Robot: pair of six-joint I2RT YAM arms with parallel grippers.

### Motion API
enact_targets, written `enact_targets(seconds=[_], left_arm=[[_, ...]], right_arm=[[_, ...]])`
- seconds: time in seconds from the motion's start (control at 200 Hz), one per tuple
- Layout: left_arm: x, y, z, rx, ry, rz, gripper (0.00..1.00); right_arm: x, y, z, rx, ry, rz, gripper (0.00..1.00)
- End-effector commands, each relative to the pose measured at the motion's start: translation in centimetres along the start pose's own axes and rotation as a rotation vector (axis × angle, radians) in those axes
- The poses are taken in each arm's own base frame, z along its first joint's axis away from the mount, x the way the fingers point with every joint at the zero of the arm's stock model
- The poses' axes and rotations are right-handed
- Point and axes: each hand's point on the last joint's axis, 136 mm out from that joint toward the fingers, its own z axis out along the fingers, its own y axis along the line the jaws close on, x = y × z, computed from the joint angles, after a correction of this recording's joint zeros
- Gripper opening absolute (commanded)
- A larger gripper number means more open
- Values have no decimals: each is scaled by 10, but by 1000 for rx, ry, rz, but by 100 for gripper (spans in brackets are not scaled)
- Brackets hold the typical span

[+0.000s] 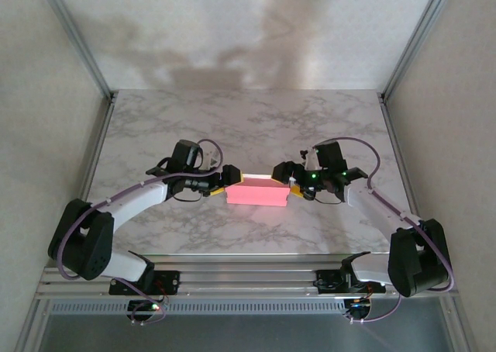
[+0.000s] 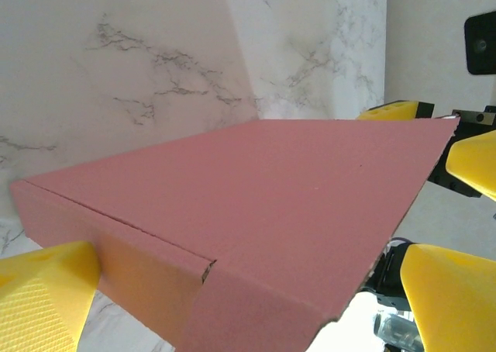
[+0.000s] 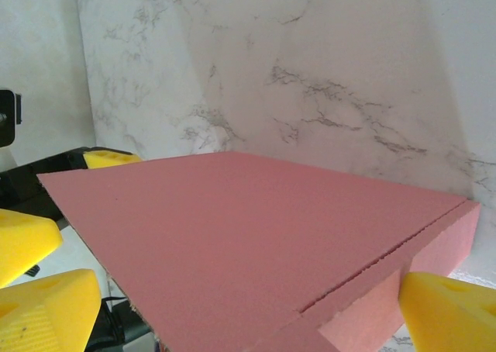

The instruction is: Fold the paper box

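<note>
While the paper box [image 1: 256, 191] lies flat near the middle of the marble tabletop [image 1: 248, 127], both arms reach in toward it from opposite sides. Seen from above, it is a closed pink shape with its long side running left to right. The left end effector [image 1: 222, 184] is at its left end and the right end effector [image 1: 292, 186] at its right end.

Both end effectors stand wide open, each with one end of the box between its yellow fingers. In the left wrist view, the pink top fills the middle of the frame, and a seam runs along the near edge where a side flap meets it. The lower-left finger [image 2: 43, 298] lies right against the box's side wall, while the other finger [image 2: 453, 294] sits just beside the near corner. Whether either one presses on the card cannot be told.

From the right wrist, the pink top again spreads between that end effector's own fingers. A crease shows along the right edge, and one finger [image 3: 449, 309] is just under the box's right corner.
</note>
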Motion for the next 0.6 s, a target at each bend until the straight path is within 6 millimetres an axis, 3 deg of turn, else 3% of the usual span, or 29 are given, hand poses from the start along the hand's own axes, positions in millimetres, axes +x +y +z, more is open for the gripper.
enact_targets(seconds=[0.0, 0.596], left_arm=[[2, -6, -3, 8, -13, 13, 99], [4, -2, -11, -37, -30, 22, 100]], right_arm=[[5, 0, 1, 1, 0, -3, 99], [10, -3, -7, 36, -6, -18, 99]])
